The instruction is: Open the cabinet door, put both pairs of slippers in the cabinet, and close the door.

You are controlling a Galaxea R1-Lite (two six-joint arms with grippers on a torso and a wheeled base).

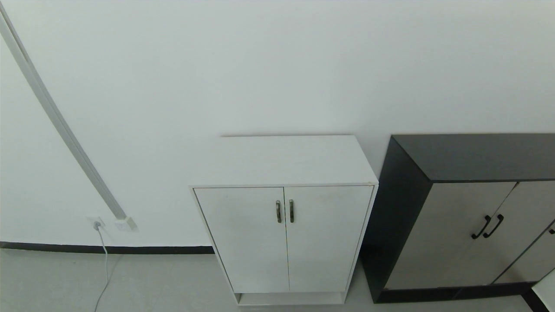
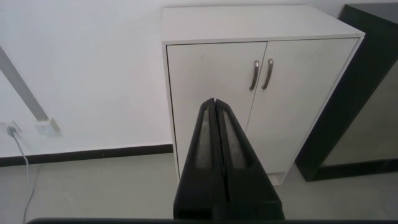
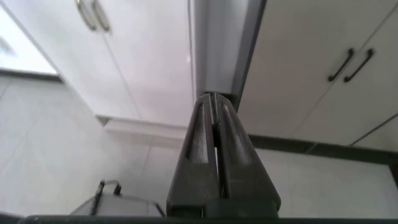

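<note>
Two doors of the white cabinet [image 1: 284, 160], against the wall, are shut. Panels likely light and rigid; take the right door's slim metal handle [image 1: 291, 211]. Left gripper [image 2: 215, 102] and right gripper [image 3: 213, 96] are pressed together, empty.

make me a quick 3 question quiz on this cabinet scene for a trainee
1. True or false: the white cabinet has both doors shut.
2. What stands right beside the white cabinet, on the robot's right? A) a dark cabinet B) a chair C) a bin
3. Fill in: the left pincer and the right pincer each have their fingers ____ (open or shut).

Key: 1 true; 2 A; 3 shut
</note>
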